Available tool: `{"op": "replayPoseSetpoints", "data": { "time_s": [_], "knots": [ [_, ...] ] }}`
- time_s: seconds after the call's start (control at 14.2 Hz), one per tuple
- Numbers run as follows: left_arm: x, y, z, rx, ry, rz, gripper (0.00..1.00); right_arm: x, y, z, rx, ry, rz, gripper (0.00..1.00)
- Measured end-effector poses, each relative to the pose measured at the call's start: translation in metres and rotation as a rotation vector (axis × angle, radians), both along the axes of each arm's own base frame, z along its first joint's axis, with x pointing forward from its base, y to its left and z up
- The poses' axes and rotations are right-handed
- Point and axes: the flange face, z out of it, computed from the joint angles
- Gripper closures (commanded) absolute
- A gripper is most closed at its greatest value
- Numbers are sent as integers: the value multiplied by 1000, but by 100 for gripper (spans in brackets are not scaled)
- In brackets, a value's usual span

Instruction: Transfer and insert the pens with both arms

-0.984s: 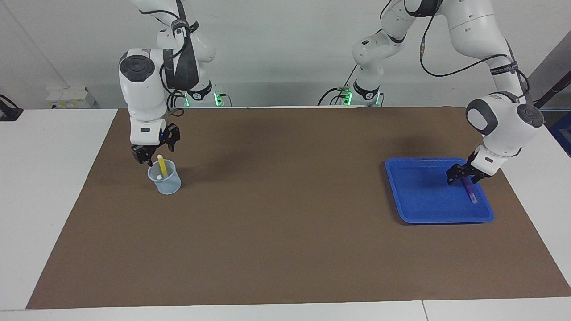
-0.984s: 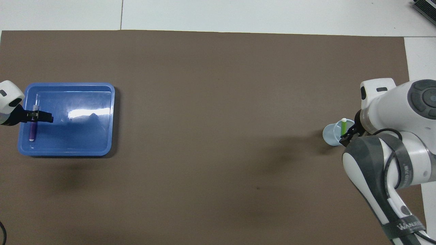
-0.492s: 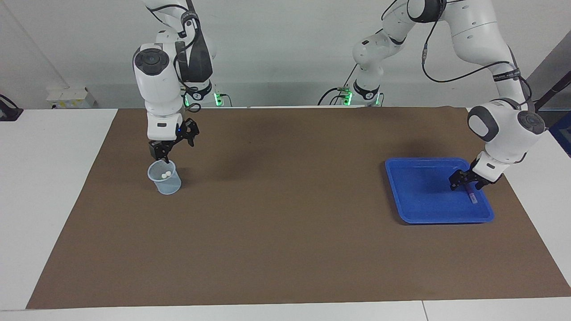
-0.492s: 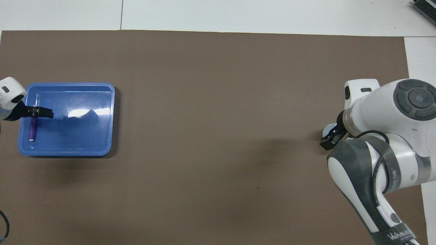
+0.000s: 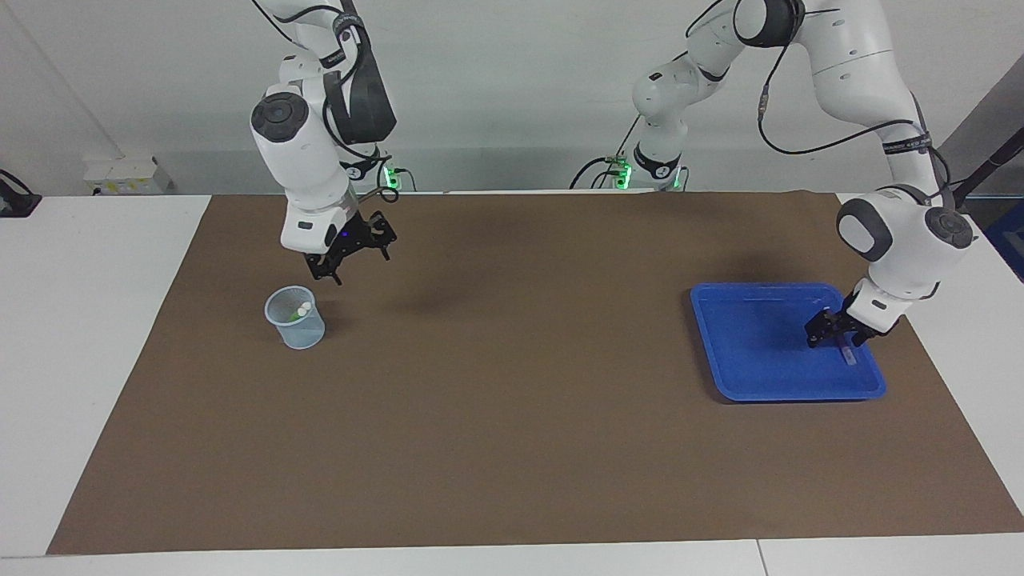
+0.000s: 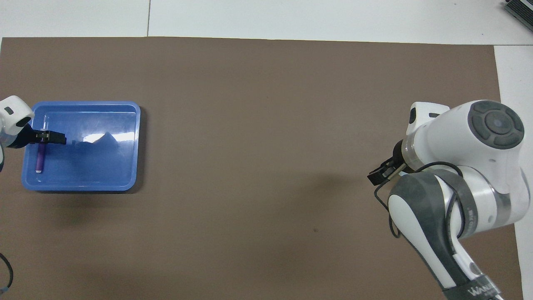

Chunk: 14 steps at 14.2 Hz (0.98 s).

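Facing view: left end effector (image 5: 833, 336) low in blue tray (image 5: 744, 352) at left arm's end of desk, fingers apart astride purple pen (image 6: 40, 156) lying flat. Right end effector (image 5: 349, 254) raised, fingers spread, empty, near clear cup (image 5: 295, 318) with two pale pen tips inside
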Motion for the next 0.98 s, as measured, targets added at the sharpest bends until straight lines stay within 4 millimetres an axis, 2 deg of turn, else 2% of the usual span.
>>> {"op": "replayPoseSetpoints", "data": {
  "time_s": [0.21, 0.49, 0.84, 0.98],
  "knots": [
    [1, 1, -3, -1, -13, 3, 3, -2, 16, 5, 130, 76, -248, 0],
    [5, -2, -14, -6, -42, 43, 2, -9, 64, 12, 241, 175, -535, 0],
    [13, -26, -20, -36, -65, 153, 3, -10, 79, 18, 401, 275, -655, 0],
    [14, -29, -20, -40, -65, 160, 12, -13, 96, 24, 438, 283, -645, 0]
  ]
}}
